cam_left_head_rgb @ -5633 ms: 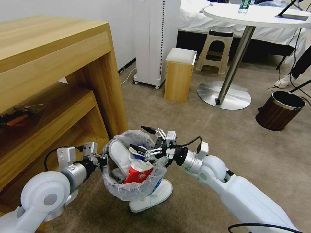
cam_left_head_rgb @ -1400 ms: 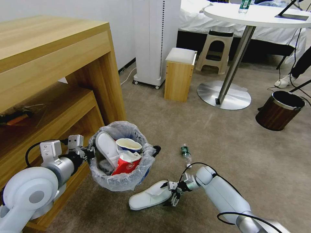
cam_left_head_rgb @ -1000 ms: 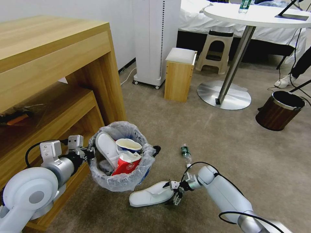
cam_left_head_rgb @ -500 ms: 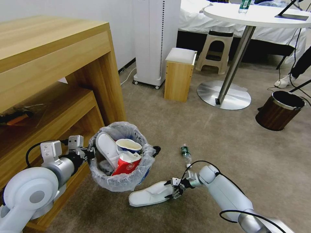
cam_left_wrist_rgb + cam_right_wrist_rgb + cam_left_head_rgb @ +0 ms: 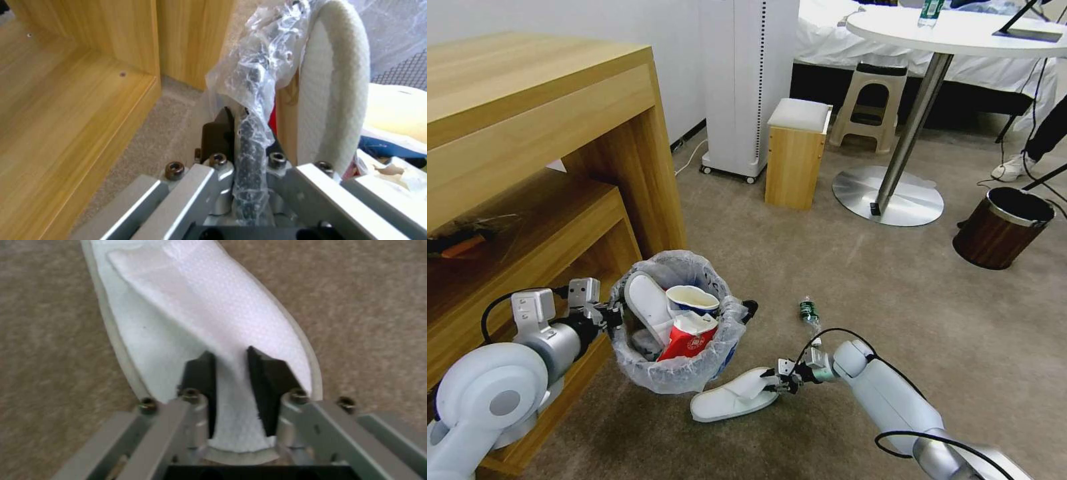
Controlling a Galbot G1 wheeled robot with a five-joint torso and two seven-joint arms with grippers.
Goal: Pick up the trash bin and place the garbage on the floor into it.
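In the head view, the left gripper (image 5: 606, 313) holds the trash bin (image 5: 675, 327) off the floor (image 5: 894, 300) by its rim at nine o'clock. Inside sit a white slipper (image 5: 647, 308), a paper cup (image 5: 692, 299) and a red wrapper (image 5: 687, 339). The right gripper (image 5: 775, 381) pinches the second slipper (image 5: 734, 403), lying at five o'clock from the bin; a small bottle (image 5: 808, 313) lies farther off.

In the left wrist view, the jaws are clamped on the bagged rim (image 5: 251, 100); the plastic could slip.

In the right wrist view, the jaws are narrow on the slipper's upper fabric (image 5: 231, 340). That thin hold probably lets it sag and catch on the crowded bin.
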